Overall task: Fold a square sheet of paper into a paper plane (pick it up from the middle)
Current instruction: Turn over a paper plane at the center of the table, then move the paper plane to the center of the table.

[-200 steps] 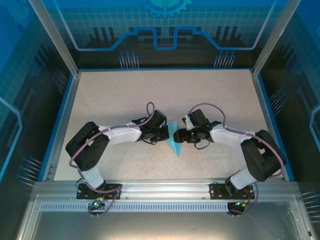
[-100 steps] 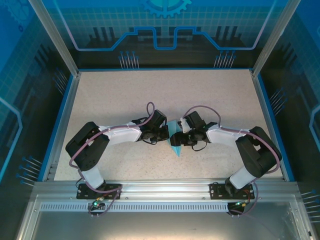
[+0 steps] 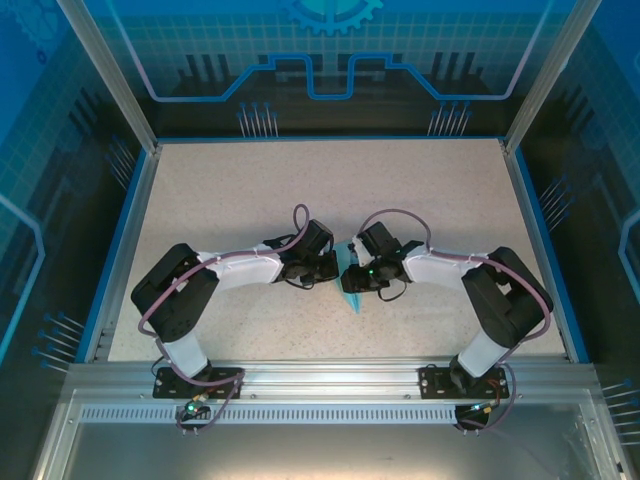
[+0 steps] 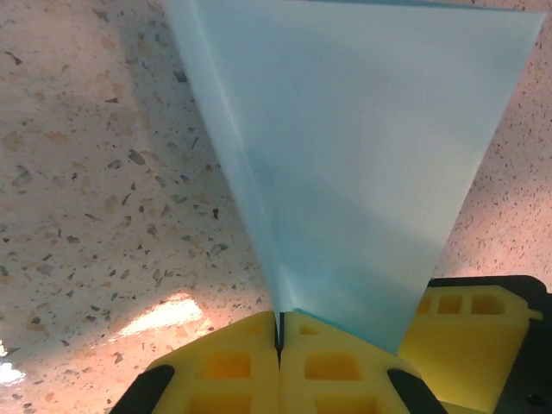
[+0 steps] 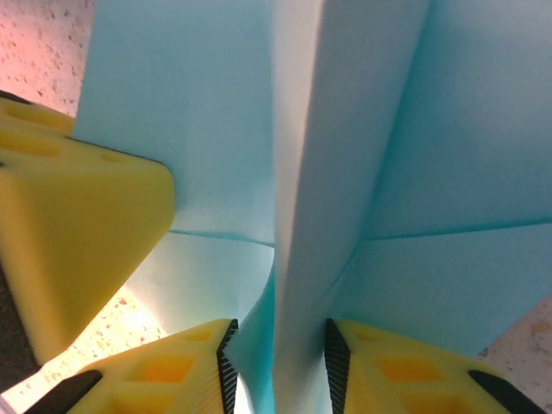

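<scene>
A gear motif [image 3: 335,12] and angular line patterns are printed on the blue back panel [image 3: 330,60] of the enclosure. The speckled beige table [image 3: 330,190] is bordered by a blue rim [image 3: 330,139], and wide stretches of it lie open beyond the arms and to both sides. The left arm [image 3: 235,270] and the right arm [image 3: 470,275] are bent inward so that their wrists meet near the table's middle, well apart from every edge. Between them the paper plane [image 3: 353,298] is held; it is seen as plain light-blue paper, smooth and unmarked, a narrow triangle with its point towards the near edge and sharp crease lines across layered wings. The left gripper [image 4: 279,332] is closed tight on the plane's fold, its yellow fingers [image 4: 345,362] meeting at a thin seam. The right gripper [image 5: 278,362] is set with jaws narrow around the raised centre fold, its ribbed pads [image 5: 335,354] just against the paper; whether the fold is squeezed cannot be told.
</scene>
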